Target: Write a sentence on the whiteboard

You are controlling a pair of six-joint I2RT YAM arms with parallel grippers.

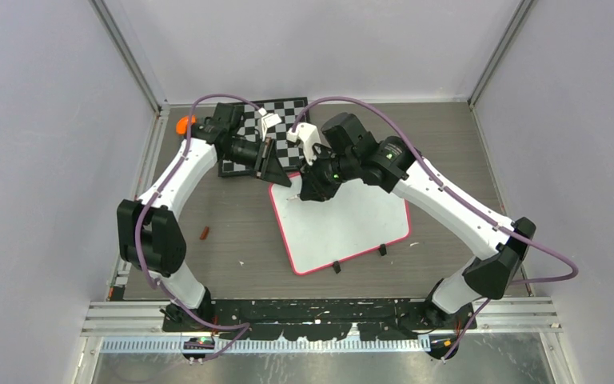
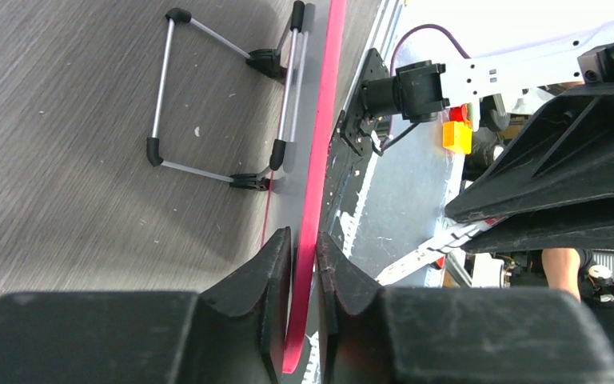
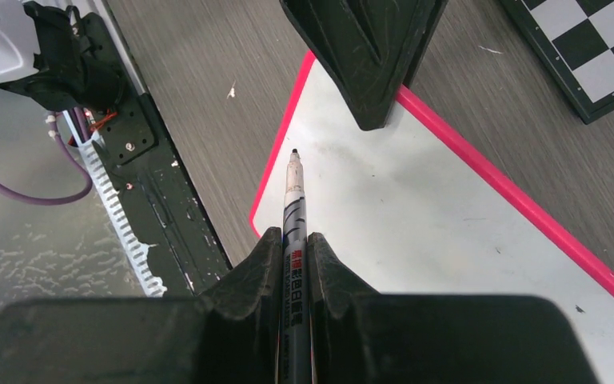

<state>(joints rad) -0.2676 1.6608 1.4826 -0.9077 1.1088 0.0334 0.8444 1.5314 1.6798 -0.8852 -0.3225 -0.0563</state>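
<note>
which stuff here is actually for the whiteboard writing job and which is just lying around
For the job: whiteboard; marker held in the right gripper; left gripper pinching the board's edge.
Just lying about: checkered board; orange thing at the far left; small brown bit left of the whiteboard.

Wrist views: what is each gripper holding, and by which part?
Right gripper grips a marker by its barrel, tip free; left gripper pinches the whiteboard by its pink rim.

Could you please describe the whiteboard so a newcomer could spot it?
On the grey wood-grain table, look near the middle. The whiteboard sits beneath the marker in the right claw: white with a pink-red rim, unlike the checkered board beyond it.
</note>
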